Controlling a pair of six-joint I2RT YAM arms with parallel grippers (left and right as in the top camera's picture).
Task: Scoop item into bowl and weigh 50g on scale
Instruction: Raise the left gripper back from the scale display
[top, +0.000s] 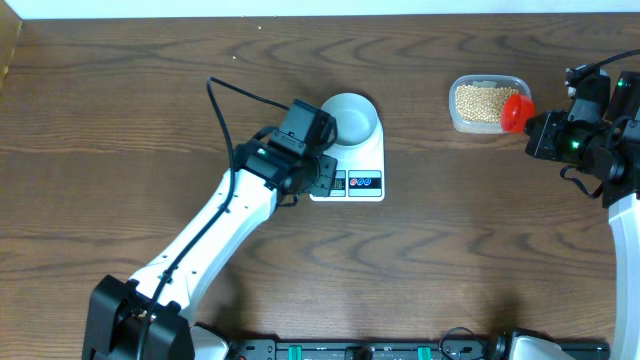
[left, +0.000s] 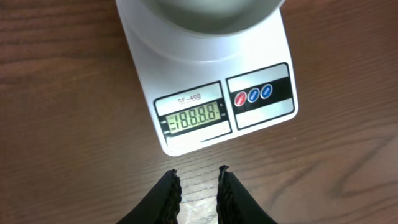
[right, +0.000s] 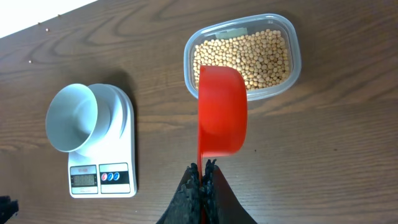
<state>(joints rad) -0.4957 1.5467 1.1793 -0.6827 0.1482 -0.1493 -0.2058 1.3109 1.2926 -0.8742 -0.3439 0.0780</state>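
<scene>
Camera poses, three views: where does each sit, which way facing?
Overhead: above the table, straight down; left arm and right arm show.
Left wrist: behind the left gripper, facing down at the scale and its display; fingertips show.
Right wrist: behind the right gripper, facing down past the red scoop to the beans; fingers show.
Shared: all three see the bowl on the scale.

Lab-style robot workstation: wood-grain table (top: 110, 130), black equipment rail (top: 360, 350) at edge, cabled arm (top: 215, 235).

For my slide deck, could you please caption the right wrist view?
Right end effector shut on a red scoop at the tub of beans; bowl sits on scale.
</scene>
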